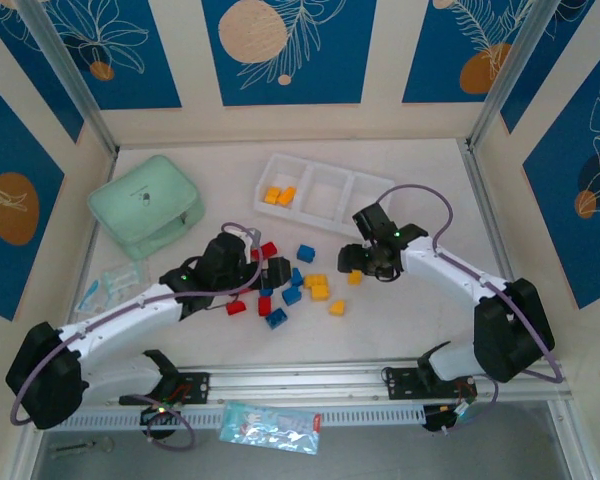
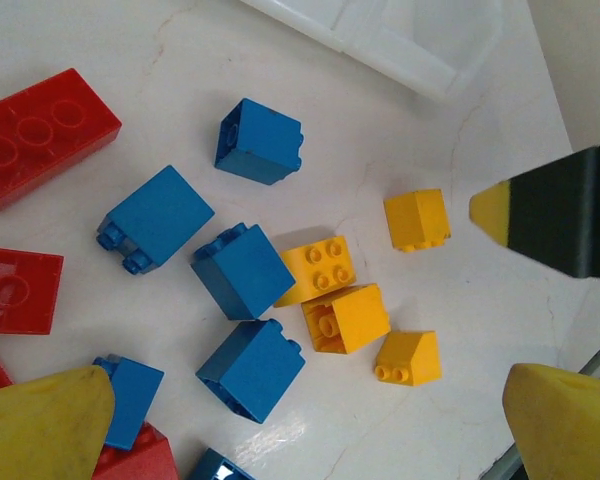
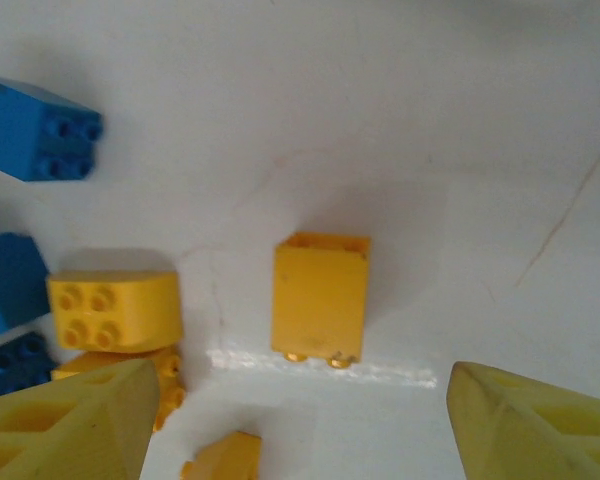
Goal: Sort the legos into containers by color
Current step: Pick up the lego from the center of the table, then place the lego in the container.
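Translucent white plastic tray (image 1: 325, 190): 2 orange legos (image 1: 279, 196) in its left square cell. R gripper (image 3: 295, 385) spread, glossy boxy yellow brick (image 3: 320, 297) lying untouched btwn tips, nearside of tray. L gripper (image 2: 300, 400) spread wide over studded blue bricks (image 2: 242, 270).

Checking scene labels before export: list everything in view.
tray: one, translucent white, three compartments, far centre
yellow legos in tray: two, leftmost compartment
loose yellow legos: four, table centre
blue legos: about six, centre
red legos: several, centre-left
case: one, mint green, far left
clear packet: one, left
printed packet: one, near edge
left gripper: open, over the pile
right gripper: open, over a loose yellow lego
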`<move>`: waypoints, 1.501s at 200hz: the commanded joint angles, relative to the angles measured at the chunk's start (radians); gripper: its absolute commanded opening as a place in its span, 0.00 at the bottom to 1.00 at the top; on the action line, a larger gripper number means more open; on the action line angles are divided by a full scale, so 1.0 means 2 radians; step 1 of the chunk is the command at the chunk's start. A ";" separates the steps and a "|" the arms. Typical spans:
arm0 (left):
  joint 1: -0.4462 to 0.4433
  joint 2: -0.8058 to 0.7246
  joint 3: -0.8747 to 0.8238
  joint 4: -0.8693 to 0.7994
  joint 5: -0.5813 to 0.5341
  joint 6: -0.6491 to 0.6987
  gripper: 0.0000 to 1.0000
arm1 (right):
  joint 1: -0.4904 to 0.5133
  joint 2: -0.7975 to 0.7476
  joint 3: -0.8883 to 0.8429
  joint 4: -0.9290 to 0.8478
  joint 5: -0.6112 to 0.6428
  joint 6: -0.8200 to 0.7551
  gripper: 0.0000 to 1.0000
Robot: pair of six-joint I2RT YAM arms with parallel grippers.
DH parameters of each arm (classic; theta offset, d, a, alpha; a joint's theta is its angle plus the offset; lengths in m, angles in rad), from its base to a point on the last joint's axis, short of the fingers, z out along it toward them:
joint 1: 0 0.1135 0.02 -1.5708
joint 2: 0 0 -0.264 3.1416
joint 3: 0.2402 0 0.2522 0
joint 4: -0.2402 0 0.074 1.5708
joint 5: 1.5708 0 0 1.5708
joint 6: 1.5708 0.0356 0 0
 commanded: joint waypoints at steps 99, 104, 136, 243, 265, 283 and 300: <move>-0.015 0.021 0.006 0.019 -0.036 -0.009 0.99 | 0.024 0.088 -0.003 0.042 0.029 0.015 0.62; -0.015 0.020 0.005 0.016 -0.037 -0.010 0.99 | 0.025 0.091 -0.001 0.042 0.030 0.013 0.61; -0.015 0.015 0.004 0.007 -0.045 -0.005 0.99 | 0.027 0.102 0.005 0.046 0.036 0.002 0.53; -0.014 -0.013 0.009 -0.025 -0.066 0.013 0.99 | 0.065 0.063 0.050 -0.006 0.079 -0.027 0.32; -0.010 -0.024 0.018 -0.048 -0.079 0.026 0.99 | 0.077 0.059 0.076 -0.009 0.070 -0.038 0.32; -0.004 -0.032 0.020 -0.054 -0.085 0.034 0.99 | 0.082 0.074 0.106 0.001 0.067 -0.046 0.31; 0.005 -0.038 0.024 -0.060 -0.081 0.038 0.99 | 0.082 0.096 0.146 0.006 0.056 -0.048 0.31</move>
